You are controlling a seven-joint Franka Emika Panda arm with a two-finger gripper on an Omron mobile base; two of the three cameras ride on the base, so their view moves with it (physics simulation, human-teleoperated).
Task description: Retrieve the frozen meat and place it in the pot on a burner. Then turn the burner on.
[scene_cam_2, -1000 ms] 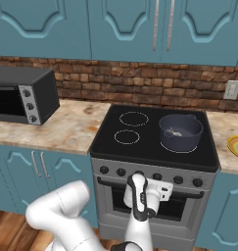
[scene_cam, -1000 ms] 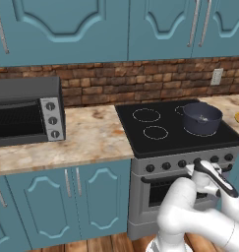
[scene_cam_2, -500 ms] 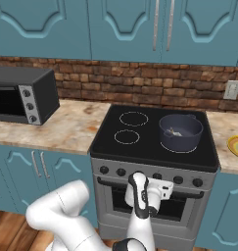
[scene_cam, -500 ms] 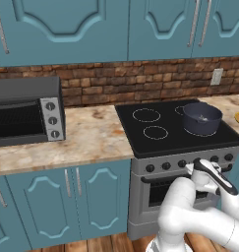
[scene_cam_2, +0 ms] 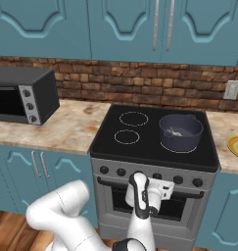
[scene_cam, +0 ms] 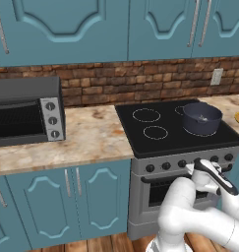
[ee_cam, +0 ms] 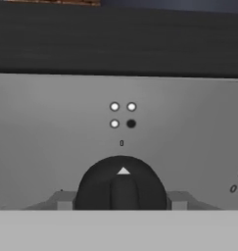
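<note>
White glossy robot arm [scene_cam: 190, 216] of rounded, tube-like segments, dark bands at the joints, black strip along the hand section, small grey finger tips [ee_cam: 64, 201], square-cut

Kitchen: stove [scene_cam_2: 154, 147], cabinets [scene_cam: 62, 29], microwave [scene_cam: 25, 110].

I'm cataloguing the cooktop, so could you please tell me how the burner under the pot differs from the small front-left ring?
The large right burner ring is mostly covered by the round dark blue-grey metal pot; the small front-left burner ring lies bare. The covered ring is wider and the front-left one clearly smaller. Both are thin white circles on the same black glass cooktop.
</note>
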